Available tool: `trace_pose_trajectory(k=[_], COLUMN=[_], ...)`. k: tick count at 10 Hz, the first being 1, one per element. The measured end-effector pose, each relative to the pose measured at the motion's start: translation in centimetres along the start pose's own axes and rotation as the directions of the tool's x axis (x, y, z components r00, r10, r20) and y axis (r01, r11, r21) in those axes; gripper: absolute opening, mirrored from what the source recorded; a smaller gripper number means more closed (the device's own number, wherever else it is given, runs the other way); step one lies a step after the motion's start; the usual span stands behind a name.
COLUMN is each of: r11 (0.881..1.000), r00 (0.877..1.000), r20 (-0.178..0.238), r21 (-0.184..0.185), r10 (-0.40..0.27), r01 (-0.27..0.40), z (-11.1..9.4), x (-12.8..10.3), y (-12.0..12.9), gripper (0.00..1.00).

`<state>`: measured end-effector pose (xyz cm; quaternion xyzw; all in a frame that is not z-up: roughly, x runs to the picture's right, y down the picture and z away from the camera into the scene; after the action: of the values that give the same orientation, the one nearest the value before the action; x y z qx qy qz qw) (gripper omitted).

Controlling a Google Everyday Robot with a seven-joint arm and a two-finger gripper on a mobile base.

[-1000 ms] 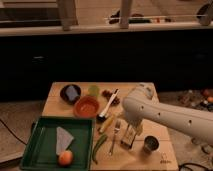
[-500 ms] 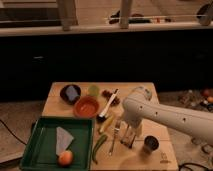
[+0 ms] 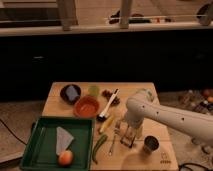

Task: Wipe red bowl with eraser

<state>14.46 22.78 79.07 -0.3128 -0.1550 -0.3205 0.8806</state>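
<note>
Room and surface, camera view: a dim room with a dark cabinet front along the back and a pale counter above it. In front stands a wooden table (image 3: 145,90) crowded with small goods.

Items on the table:
- Red bowl (image 3: 87,106): left of the middle, just behind the green tray (image 3: 35,136). It is round, shallow, glossy and orange-red, it sits upright, and I see nothing in it.
- Dark bowl (image 3: 70,93): behind and to the left of the red bowl, with a bluish item inside.
- White-handled brush (image 3: 109,104): lies slanted just to the right of the red bowl.
- Green tray: at the front left corner, holding a grey cloth (image 3: 64,139) and an orange fruit (image 3: 65,158).
- Fork (image 3: 114,138) and green pod (image 3: 98,147): near the front, between the tray and the arm.
- Metal cup (image 3: 150,144): at the front right.

Rig: the white arm (image 3: 167,116) comes in from the right. The gripper (image 3: 127,136) points down at the table, right of the fork and well apart from the red bowl. It is open.

Eraser: I cannot pick it out for certain. It may lie at or under the gripper.

Progress, by my judgement: wiping has not begun, since nothing touches the red bowl. What is left is to secure the eraser, carry it left to the bowl and rub its inside.
</note>
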Motion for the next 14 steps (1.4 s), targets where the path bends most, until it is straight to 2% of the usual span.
trace_pose_trajectory(k=[6,8,10,12,14], r11=[0.999,0.998,0.998,0.998,0.999], r00=[0.998,0.997,0.997,0.997,0.998], r20=[0.034,0.042,0.053,0.056,0.050], r21=[-0.003,-0.001,0.005,0.008,0.013], r10=[0.053,0.059,0.060,0.055,0.041], r01=[-0.053,-0.059,-0.060,-0.056,-0.041], z=[2.6,3.1,3.4,3.3,2.6], x=[0.7,0.7,0.9,1.0,0.9], y=[1.8,1.9,1.9,1.7,1.3], gripper=[0.80,0.66,0.44,0.26,0.06])
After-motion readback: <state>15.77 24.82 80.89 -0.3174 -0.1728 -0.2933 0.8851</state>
